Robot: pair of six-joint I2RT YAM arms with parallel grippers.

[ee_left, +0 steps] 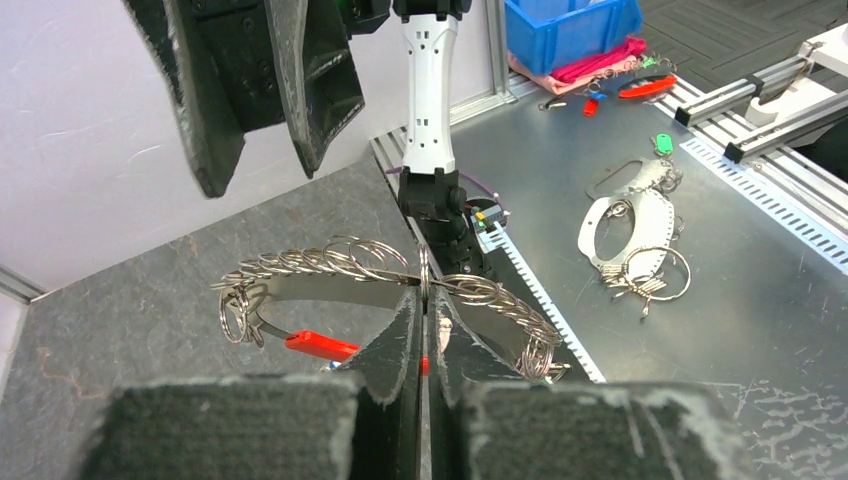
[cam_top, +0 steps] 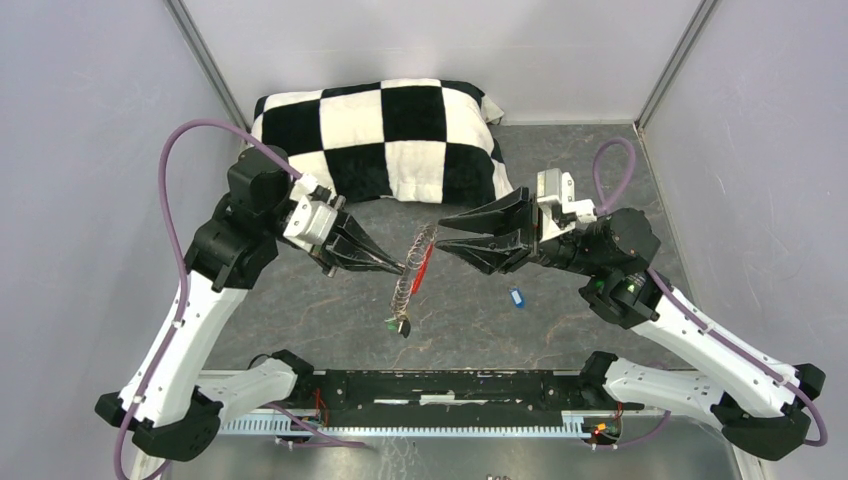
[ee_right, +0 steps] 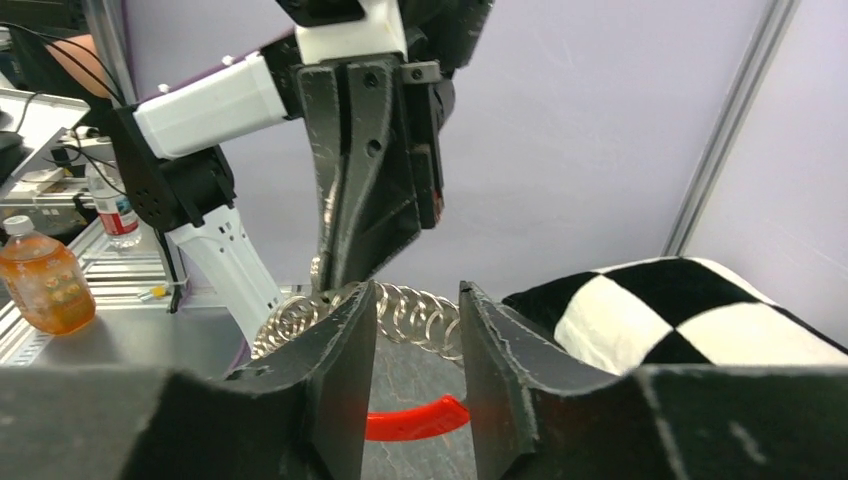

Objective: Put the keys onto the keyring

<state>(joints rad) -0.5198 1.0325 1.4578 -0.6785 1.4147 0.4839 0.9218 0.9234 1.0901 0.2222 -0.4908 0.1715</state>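
The left gripper has its jaws clenched on the thin silvery beaded metal keyring. The ring hangs mid-frame in the top view, with its lower end well above the grey stone-patterned bench. The right gripper faces it from the right with jaws spread and empty, the loop's upper end just in front of them.

A curved red grip lies along the loop and looks part of it. A small green-tagged key sits at the loop's bottom end, probably on it (too small to be sure). That would make 1 done at most. The little blue-tagged key lies loose on the bench, right of centre and well apart from the ring, so it is left to do. No yellow one shows in any view.

Only the top view shows the blue key. The left wrist view shows the pinch itself, jaws shut on 1 link of the ring. The right wrist view shows that the right jaws grip nothing, with the ring and red grip seen through the gap.
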